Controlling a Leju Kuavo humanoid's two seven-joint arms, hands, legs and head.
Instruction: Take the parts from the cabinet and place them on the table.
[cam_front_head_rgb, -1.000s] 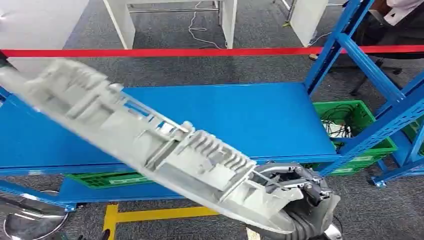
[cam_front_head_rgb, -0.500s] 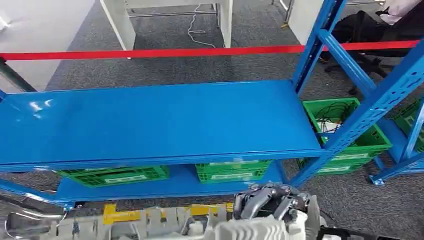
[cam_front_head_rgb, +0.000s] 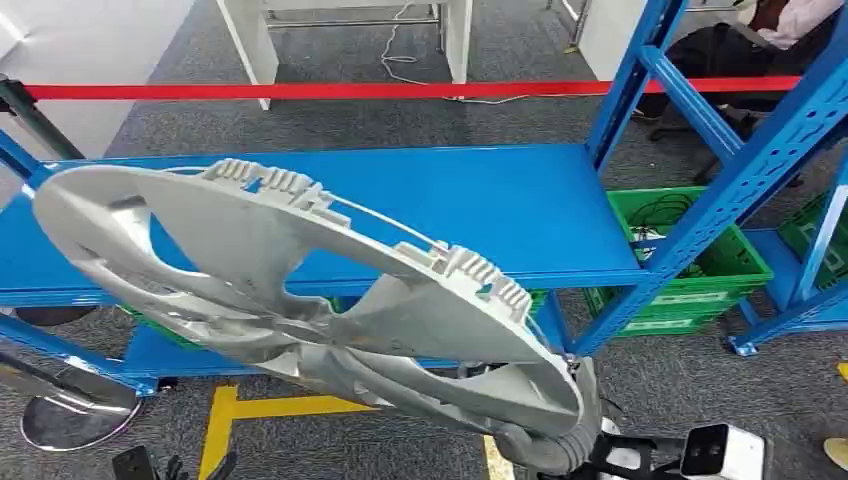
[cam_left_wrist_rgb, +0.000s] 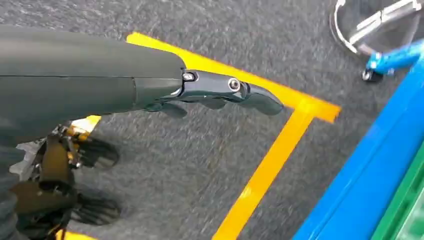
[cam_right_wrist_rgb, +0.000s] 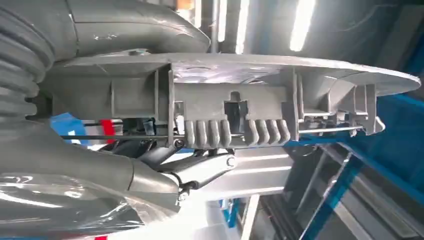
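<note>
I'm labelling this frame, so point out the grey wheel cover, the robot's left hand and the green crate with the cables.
Grey wheel cover (cam_front_head_rgb: 250, 250), head view, broad spoke.
Left hand (cam_left_wrist_rgb: 220, 92), left wrist view, outstretched dark fingers.
Green crate (cam_front_head_rgb: 745, 268), head view, right rim.

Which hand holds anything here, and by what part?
The right hand grips the grey wheel cover at its rim edge. The left hand holds nothing.

A blue shelf board (cam_front_head_rgb: 480, 215) carried nothing on its visible part. Beneath, green crates (cam_front_head_rgb: 690, 290) sat on the lower board. Grey carpet floor (cam_front_head_rgb: 400, 125) bore yellow tape (cam_front_head_rgb: 280, 408).
</note>
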